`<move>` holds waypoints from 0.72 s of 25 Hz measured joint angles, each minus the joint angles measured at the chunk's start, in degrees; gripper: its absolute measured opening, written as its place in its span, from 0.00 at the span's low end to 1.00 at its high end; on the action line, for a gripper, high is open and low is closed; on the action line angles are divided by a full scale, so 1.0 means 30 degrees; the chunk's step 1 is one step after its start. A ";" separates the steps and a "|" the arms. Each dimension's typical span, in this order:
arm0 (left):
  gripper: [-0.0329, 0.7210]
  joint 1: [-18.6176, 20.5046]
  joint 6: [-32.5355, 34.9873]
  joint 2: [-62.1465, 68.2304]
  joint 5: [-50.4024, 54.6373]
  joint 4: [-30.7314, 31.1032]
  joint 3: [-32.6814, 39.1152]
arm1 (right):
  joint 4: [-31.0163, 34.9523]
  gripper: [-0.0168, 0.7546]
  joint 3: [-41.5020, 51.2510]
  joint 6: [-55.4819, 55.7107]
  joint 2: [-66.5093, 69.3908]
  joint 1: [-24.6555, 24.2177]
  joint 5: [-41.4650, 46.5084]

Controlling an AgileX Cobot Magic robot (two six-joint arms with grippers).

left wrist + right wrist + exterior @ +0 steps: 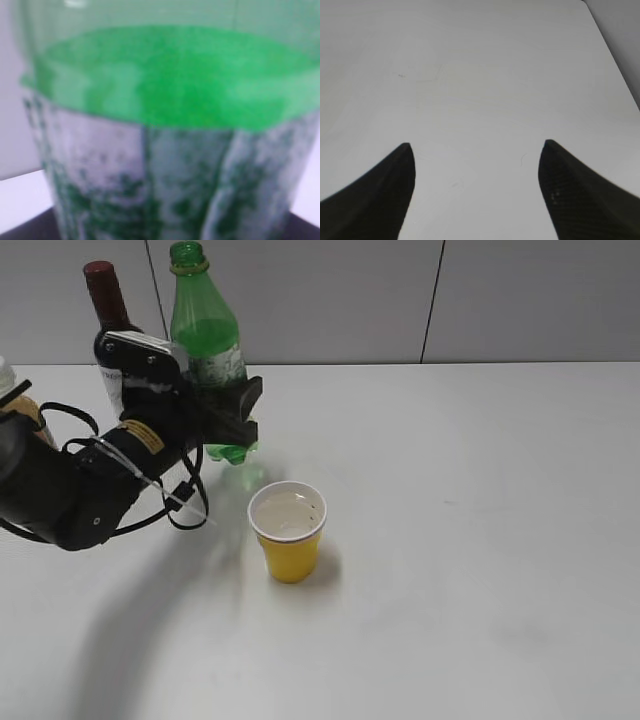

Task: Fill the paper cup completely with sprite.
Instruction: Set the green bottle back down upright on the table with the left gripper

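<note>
Upright, tall transparent green plastic sprite bottle [207, 340] gripped by left gripper [232, 412] near bench's back-left corner, label print unreadable, small yellow paper cup [288, 531] nearby, right gripper [476, 192] spread wide.

paper cup [288, 532]: yellow, upright, liquid near rim | sprite [207, 350]: green bottle (pale label band), upright, behind-left of cup, apart

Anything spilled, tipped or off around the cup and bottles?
Nothing stands out. The paper cup stands upright with clear liquid inside and no puddle shows on the table. The left gripper holds the sprite bottle upright, cap off. The wine bottle behind is upright too. The right gripper is open above bare table.
</note>
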 joint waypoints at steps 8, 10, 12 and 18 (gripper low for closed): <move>0.64 0.0000 -0.0319 0.1119 0.0351 -0.0018 -0.0612 | 0.0000 0.79 0.0000 0.0000 0.0000 0.0000 0.0000; 0.64 0.0000 -0.0319 0.1437 0.0377 -0.0018 -0.0619 | 0.0000 0.79 0.0000 0.0000 0.0000 0.0000 0.0000; 0.64 0.0000 -0.0342 0.1619 0.0377 -0.0018 -0.0619 | 0.0000 0.79 0.0000 0.0000 0.0000 0.0000 0.0000; 0.67 0.0000 -0.0342 0.1670 0.0355 0.0158 -0.0619 | 0.0000 0.79 0.0000 0.0000 0.0000 0.0000 0.0000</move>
